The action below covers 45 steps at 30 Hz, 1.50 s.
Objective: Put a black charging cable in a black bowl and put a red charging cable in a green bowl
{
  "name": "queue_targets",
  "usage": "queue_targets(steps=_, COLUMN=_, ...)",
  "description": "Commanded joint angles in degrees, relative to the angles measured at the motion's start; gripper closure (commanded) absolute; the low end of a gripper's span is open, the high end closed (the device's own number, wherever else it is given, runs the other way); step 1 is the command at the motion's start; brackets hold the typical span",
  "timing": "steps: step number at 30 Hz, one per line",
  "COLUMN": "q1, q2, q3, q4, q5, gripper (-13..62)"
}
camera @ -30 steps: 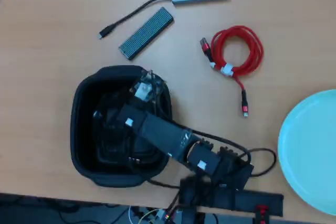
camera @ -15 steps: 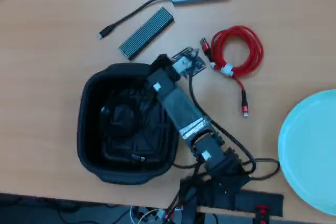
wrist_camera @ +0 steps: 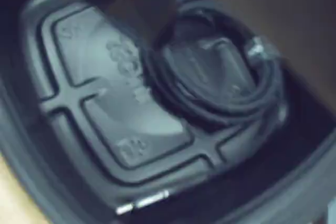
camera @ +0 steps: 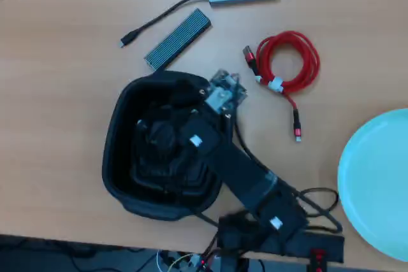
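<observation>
black cable (wrist_camera: 220,77) lies coiled on the black bowl (camera: 121,157) floor, arm has swung back over the bowl and nudged it right, hand's state can't be told, red cable (camera: 287,62) untouched on counter (camera: 57,93), next.

**Camera Placement**

The overhead view looks straight down on the desk (camera: 57,125) from well above. It takes in the black bowl (camera: 121,157) at centre-left, the red charging cable (camera: 290,62) at upper right, the green bowl (camera: 376,183) cut by the right edge, and the arm's base at the bottom edge.

The wrist view sits very close, angled down into the black bowl (wrist_camera: 131,129), whose gridded floor fills the blurred frame, with the black charging cable (wrist_camera: 220,87) coiled at upper right.

Both views share only the bowl's interior.
</observation>
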Motion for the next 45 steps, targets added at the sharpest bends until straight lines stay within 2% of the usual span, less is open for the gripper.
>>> queue_targets(steps=1, q1=5.80, q2=3.87, q3=-3.16, q4=0.79, q5=-3.25, gripper=-7.5)
queue_targets(steps=7, q1=22.76, q2=3.78, q3=1.05, q4=0.79, q5=-12.83, gripper=-7.5)
queue_targets(steps=11, q1=28.56, q2=3.16, q3=5.71, q4=0.09, q5=-13.80, gripper=-7.6)
queue_targets(steps=15, q1=33.93, q2=-2.99, q3=9.40, q4=-1.85, q5=-13.80, gripper=-7.6)
queue_targets(steps=25, q1=35.60, q2=-23.03, q3=10.20, q4=-12.74, q5=-13.71, gripper=-7.5)
queue_targets(steps=45, q1=47.11, q2=-30.85, q3=3.16, q4=-12.74, q5=-17.14, gripper=-7.4)
